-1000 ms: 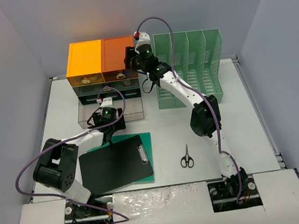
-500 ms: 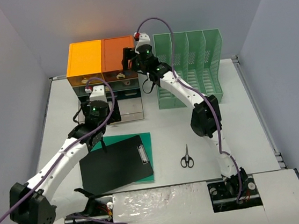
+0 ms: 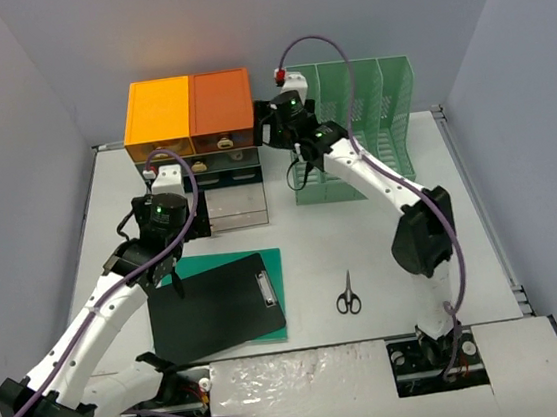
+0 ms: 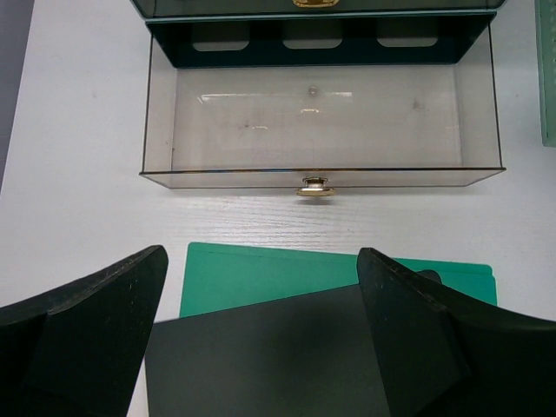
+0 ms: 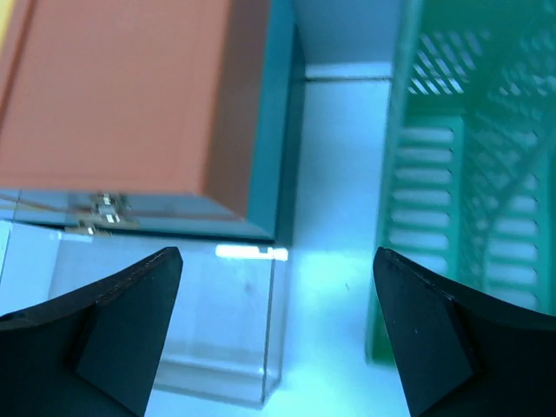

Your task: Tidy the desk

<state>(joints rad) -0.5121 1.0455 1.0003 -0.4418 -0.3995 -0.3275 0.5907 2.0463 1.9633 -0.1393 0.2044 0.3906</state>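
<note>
- Worktop (image 3: pixel 441 220): white, flat, metal rails along its edges; enclosed by grey-lilac walls; fills the floor of the top view and carries every item below.
- Drawer unit (image 3: pixel 186 103): orange top, stands at the far edge, left of centre; its lowest clear drawer (image 4: pixel 321 130) is pulled out toward the arms; brass knob (image 4: pixel 314 187) on the drawer front.
- File rack (image 3: pixel 360 129): green, slotted, upright at the far edge, just right of the drawer unit; a strip of bare worktop separates the two.
- Clipboard (image 3: pixel 214 306): black, lies flat in front of the pulled-out drawer, on top of a green folder (image 4: pixel 226 274); the folder shows along the clipboard's far and right sides; clip at the clipboard's right edge.
- Scissors (image 3: pixel 347 291): flat on bare worktop to the right of the clipboard, not touching it; handles point to the near edge.
- Left tool (image 4: pixel 261 261): jaws wide apart, nothing between them; hangs over the far edge of the clipboard and folder, facing the drawer front; no contact seen with either.
- Right tool (image 5: pixel 278 261): jaws wide apart, gripping nothing; arm reaches to the far edge; tool hovers above the gap between drawer unit and file rack, the corner of the clear drawer below it.
</note>
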